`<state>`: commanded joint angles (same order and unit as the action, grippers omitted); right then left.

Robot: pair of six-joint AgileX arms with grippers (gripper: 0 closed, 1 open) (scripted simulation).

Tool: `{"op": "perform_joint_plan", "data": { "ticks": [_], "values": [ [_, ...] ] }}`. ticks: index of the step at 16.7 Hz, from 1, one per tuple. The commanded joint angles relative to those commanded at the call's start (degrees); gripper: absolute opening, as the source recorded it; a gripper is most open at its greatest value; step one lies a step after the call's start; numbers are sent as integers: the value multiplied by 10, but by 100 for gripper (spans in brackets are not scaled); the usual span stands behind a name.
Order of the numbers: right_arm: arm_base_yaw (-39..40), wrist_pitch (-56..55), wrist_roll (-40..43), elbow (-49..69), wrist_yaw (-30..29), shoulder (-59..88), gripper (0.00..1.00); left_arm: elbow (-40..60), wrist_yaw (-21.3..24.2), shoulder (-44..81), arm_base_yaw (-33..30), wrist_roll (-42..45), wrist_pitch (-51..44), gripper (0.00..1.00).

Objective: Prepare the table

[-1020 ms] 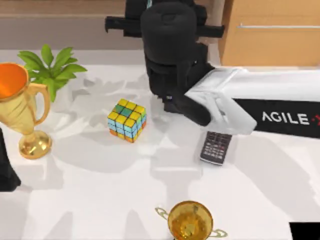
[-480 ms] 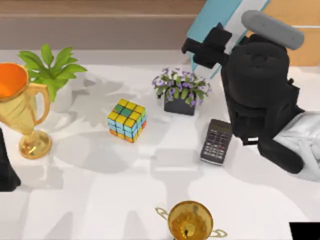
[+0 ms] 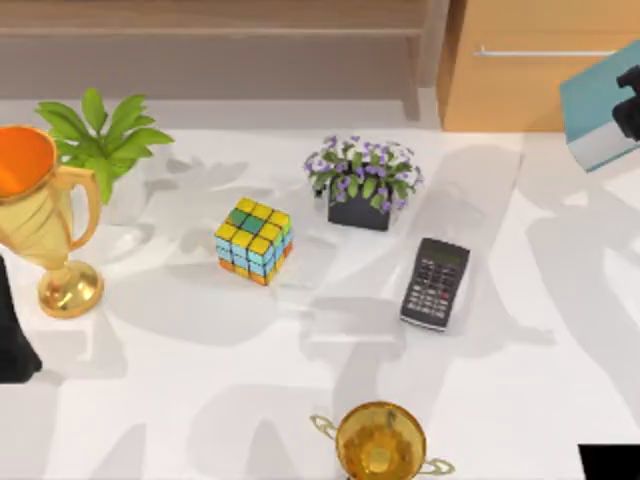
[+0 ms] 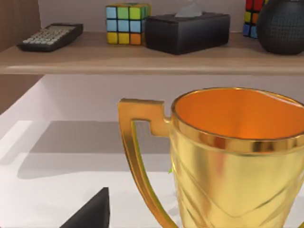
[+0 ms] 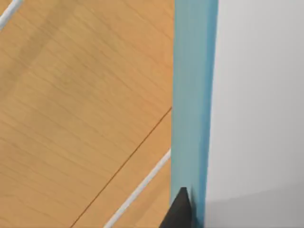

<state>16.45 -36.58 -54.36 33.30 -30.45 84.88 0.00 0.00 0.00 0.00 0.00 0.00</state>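
Top view: the white table (image 3: 200,400) spreads across nearly the whole scene, well stocked.
Centre: a Rubik's cube (image 3: 254,241) sits left of middle, well apart from everything else.
Far centre: a dark pot of purple flowers (image 3: 362,186) stands just beyond a black calculator (image 3: 435,283); the two are near each other but apart.
Left side: a tall gold trophy cup (image 3: 40,215) with an orange inside stands upright, and a green leafy plant in a white pot (image 3: 105,145) stands just beyond it.
Near edge: a second gold trophy (image 3: 380,440) stands at the centre, partly cut off.
Far right: a light-brown drawer cabinet (image 3: 530,70) with a silver bar handle stands behind the table, with a wooden shelf (image 3: 220,20) to its left.
Right gripper: up at the far right edge, a dark piece of it (image 3: 630,110) sits against a teal book (image 3: 600,110) in front of the cabinet; the right wrist view has the book's teal edge (image 5: 194,95) right by a black fingertip (image 5: 179,211), though whether it is actually gripped I cannot tell.
Left gripper: parked at the left edge of the table (image 3: 12,340), close beside the tall trophy, which looms in the left wrist view (image 4: 237,156) next to a black fingertip (image 4: 90,213); how far open, I cannot tell.
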Motion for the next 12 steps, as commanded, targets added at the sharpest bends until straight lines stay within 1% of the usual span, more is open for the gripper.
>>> {"op": "perform_joint_plan", "data": {
  "ticks": [4, 7, 12],
  "values": [
    [-148, -8, -95, -24, 106, 7, 0, 0, 0, 0, 0, 0, 0, 100],
    [-247, -14, -156, -7, 204, 34, 0, 0, 0, 0, 0, 0, 0, 100],
    [-368, -23, -227, 68, 378, 106, 0, 0, 0, 0, 0, 0, 0, 100]
  ]
}}
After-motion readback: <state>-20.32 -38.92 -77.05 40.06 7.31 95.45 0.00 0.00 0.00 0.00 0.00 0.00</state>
